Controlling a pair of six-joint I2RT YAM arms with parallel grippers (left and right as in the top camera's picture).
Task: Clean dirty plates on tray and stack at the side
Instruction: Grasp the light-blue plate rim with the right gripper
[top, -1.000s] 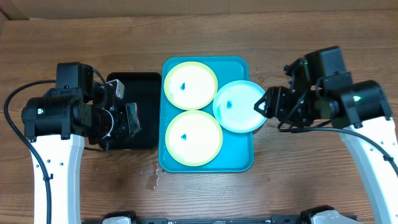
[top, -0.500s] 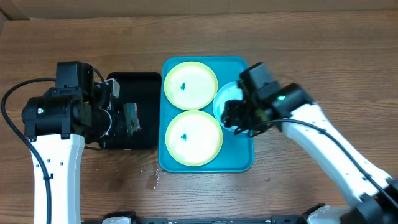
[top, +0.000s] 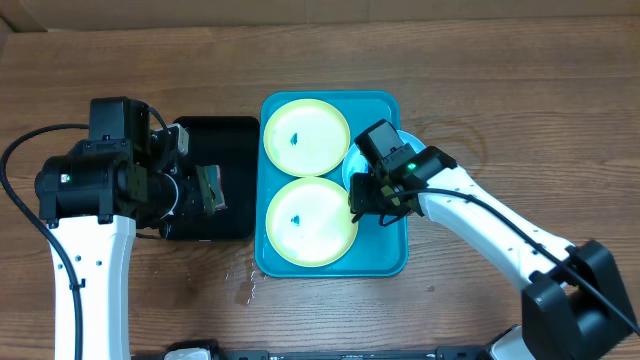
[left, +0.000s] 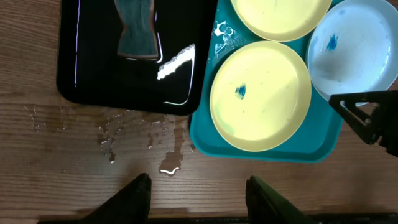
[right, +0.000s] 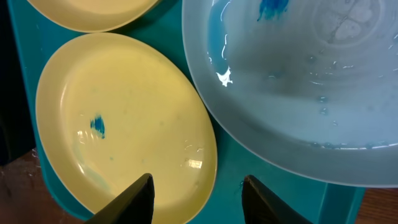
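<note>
tray (top: 392, 256) long axis runs near to far; two yellow plates (top: 305, 136) line it, blue plate (left: 351, 56) overhangs its right rim. right gripper (right: 199, 198) gapes empty above tray, left gripper (left: 199, 198) gapes empty left of it.

Brown wood-grain table (top: 500, 90), small water puddle (left: 168, 168)

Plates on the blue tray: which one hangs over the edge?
The light blue plate. It overhangs the tray's right rim; the two yellow-green plates sit wholly inside it.
</note>
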